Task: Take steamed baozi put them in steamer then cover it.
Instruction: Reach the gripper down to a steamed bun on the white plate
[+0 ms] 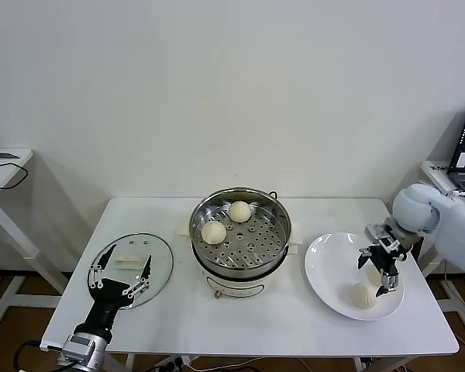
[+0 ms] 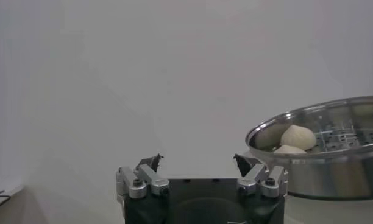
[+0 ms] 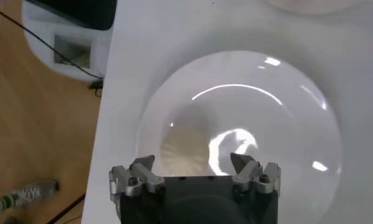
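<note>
my right gripper [image 1: 383,270], jaws wide and empty, hovers over the white plate [image 1: 325,279] on the right; one steamed baozi [image 1: 363,294] lies just nearer me, under the fingertips; steamer [image 1: 241,229] sits left.

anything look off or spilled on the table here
Nothing stands out. Two baozi sit upright in the steamer, at least one more lies on the white plate under the open right gripper, and the cover lies flat on the table beside the steamer, under the open left gripper. No spills or damage.
</note>
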Robot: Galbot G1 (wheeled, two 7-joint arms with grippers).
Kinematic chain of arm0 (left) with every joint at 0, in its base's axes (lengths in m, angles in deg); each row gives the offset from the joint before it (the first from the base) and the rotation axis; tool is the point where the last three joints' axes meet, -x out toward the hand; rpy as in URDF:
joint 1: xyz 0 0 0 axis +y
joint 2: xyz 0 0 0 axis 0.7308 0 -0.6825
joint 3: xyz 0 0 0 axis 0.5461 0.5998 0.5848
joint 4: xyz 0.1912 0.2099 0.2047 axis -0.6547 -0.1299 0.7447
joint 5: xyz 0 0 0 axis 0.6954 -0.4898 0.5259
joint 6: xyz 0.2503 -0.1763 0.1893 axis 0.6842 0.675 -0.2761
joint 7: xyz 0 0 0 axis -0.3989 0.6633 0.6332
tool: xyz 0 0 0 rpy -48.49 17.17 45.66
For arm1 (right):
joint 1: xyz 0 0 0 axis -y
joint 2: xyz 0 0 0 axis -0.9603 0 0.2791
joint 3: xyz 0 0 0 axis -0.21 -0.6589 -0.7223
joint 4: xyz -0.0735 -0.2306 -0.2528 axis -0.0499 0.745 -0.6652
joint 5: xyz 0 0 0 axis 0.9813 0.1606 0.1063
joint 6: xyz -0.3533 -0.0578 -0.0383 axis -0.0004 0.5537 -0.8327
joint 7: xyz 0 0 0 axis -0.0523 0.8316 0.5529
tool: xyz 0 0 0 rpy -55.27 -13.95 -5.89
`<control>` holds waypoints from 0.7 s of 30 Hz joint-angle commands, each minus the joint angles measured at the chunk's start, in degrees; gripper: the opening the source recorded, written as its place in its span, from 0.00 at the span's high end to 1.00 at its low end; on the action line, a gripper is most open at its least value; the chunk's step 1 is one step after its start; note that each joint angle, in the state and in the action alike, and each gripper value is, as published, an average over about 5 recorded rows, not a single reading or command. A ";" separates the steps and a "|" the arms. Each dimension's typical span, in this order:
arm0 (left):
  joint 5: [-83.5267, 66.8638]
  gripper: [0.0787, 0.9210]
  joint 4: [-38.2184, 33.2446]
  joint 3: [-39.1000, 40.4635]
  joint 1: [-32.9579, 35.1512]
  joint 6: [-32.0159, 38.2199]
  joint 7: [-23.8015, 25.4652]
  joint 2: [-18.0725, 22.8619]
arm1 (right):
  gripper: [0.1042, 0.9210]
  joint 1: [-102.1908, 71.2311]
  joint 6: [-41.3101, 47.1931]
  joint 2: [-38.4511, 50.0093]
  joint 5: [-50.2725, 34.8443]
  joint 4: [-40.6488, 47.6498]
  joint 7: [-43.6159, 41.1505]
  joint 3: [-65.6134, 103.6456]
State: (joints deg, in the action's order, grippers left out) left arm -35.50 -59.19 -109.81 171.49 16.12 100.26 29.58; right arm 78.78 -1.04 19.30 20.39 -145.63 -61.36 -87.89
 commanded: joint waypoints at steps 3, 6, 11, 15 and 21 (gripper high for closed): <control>0.03 0.12 -0.05 -0.14 0.14 -0.01 -0.02 -0.01 | 0.12 -5.70 -1.16 -0.85 3.57 1.83 1.07 3.50; 0.09 0.12 -0.04 -0.03 0.13 0.00 -0.04 0.09 | 0.12 -6.00 -1.06 -1.38 4.05 2.21 1.38 3.58; 0.17 0.12 -0.01 0.00 0.17 0.03 -0.05 0.13 | 0.12 -7.35 -1.03 -2.32 5.06 3.28 1.85 4.79; 0.19 0.12 -0.06 0.02 0.21 -0.01 -0.06 0.07 | 0.12 -8.53 -1.03 -3.18 5.63 4.08 2.34 6.27; 0.20 0.12 -0.05 0.03 0.26 -0.02 -0.06 0.06 | 0.12 -10.16 -1.02 -4.50 6.62 5.31 2.41 8.16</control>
State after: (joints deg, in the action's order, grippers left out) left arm -35.32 -59.27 -109.77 171.72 16.15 100.19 29.68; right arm 70.63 -1.86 15.69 25.91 -141.31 -59.40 -81.74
